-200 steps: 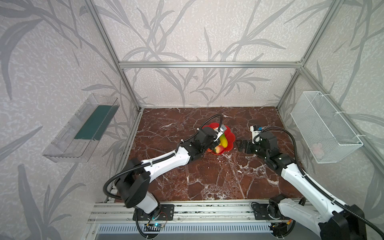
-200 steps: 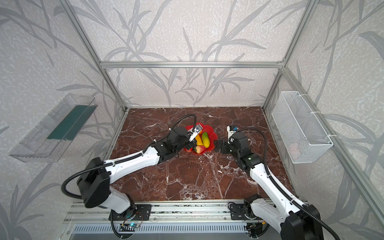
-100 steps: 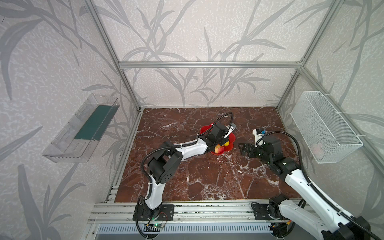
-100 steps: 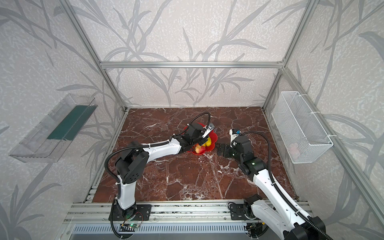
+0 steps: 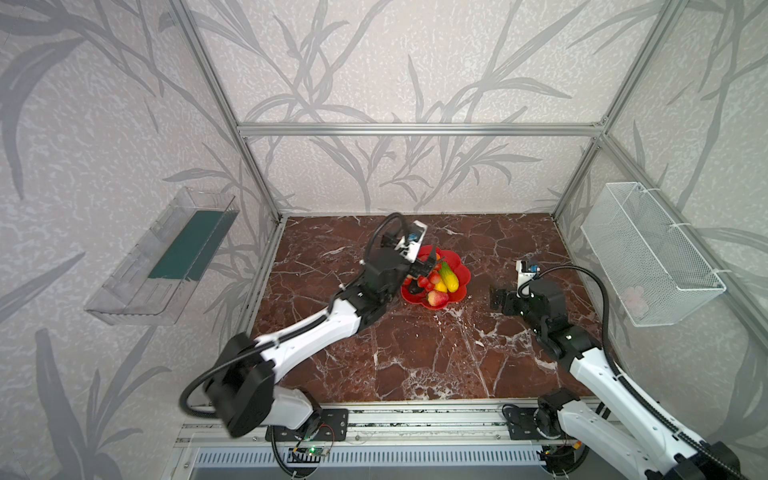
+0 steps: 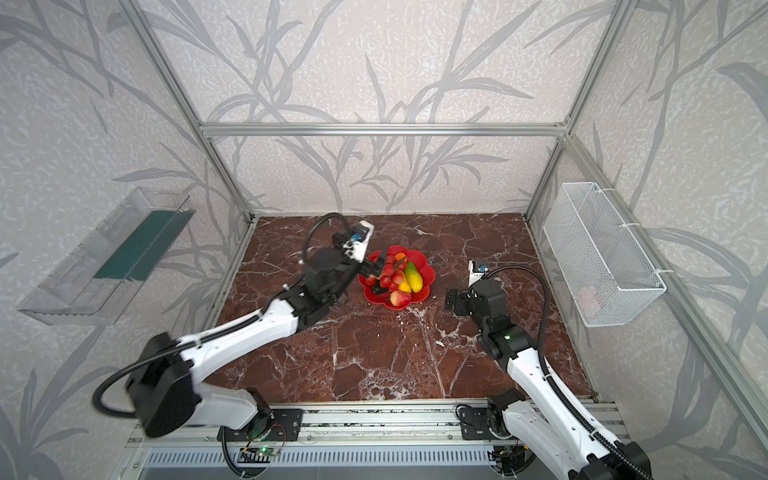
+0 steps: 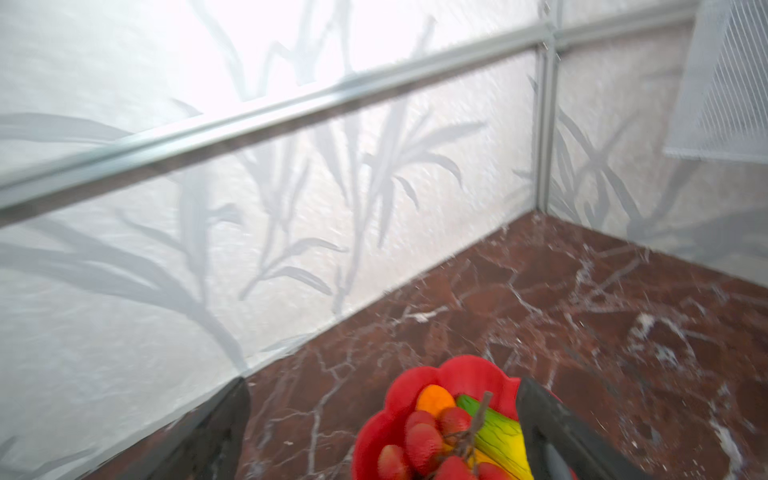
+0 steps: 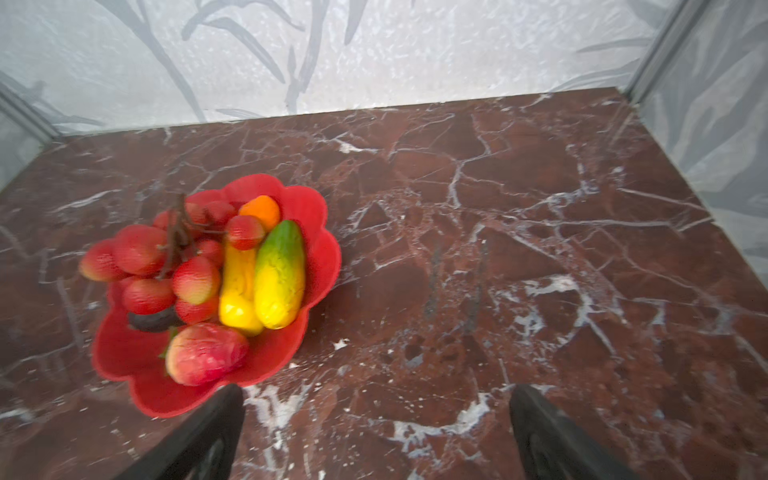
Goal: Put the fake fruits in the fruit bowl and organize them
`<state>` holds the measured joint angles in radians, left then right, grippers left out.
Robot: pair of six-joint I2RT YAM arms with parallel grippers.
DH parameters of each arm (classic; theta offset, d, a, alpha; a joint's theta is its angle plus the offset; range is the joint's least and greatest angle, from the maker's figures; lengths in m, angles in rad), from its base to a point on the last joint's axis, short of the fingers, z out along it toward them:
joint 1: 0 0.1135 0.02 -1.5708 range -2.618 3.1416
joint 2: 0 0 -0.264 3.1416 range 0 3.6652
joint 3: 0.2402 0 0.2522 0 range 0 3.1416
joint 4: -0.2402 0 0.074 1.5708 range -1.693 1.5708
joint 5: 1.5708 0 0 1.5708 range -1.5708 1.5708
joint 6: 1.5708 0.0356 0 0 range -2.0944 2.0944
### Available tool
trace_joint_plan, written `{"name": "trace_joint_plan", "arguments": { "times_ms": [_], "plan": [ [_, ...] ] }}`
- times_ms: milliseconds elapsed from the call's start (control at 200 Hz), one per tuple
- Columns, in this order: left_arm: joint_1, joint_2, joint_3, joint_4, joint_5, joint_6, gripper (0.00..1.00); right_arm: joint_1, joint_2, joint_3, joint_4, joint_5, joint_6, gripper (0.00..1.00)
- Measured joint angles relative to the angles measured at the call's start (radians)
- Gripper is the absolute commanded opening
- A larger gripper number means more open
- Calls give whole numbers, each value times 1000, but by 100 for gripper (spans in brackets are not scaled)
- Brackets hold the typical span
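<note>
The left arm (image 5: 311, 332) and the right arm (image 5: 602, 374) are built alike: glossy white shells between bulky matt-black joint housings. Each stands on a black mounting plate (image 5: 332, 424) bolted to the aluminium rail (image 5: 415, 417). A thick black cable (image 5: 187, 395) loops out of the left arm just above the rail, and a second cable (image 5: 598, 291) arcs over the right arm's end far from the rail. At that far end each arm carries a small white camera block (image 5: 413, 243) with a blue spot. A green light (image 6: 505, 336) glows on a black joint of the right arm. The left gripper (image 7: 382, 384) and the right gripper (image 8: 376, 388) have plain black fingers (image 8: 199, 440).
</note>
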<state>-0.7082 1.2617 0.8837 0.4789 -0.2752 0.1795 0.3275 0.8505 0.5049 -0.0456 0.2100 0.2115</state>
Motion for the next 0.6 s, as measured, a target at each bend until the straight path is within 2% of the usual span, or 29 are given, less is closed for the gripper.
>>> {"name": "trace_joint_plan", "arguments": {
  "times_ms": [130, 250, 380, 465, 600],
  "plan": [
    [123, -292, -254, 32, -96, -26, 99, -3, 31, -167, 216, 85, -96, 99],
    [249, -352, -453, 50, -180, -34, 99, -10, 173, -238, 407, 132, -183, 99],
    [460, -290, -641, 69, -137, -95, 97, -37, 412, -240, 683, 152, -267, 99],
    [583, -191, -668, 87, -92, -143, 95, -63, 571, -239, 869, 137, -313, 99],
    [647, 29, -665, 274, -28, -165, 95, -111, 740, -245, 1094, 60, -341, 99]
  ]
}}
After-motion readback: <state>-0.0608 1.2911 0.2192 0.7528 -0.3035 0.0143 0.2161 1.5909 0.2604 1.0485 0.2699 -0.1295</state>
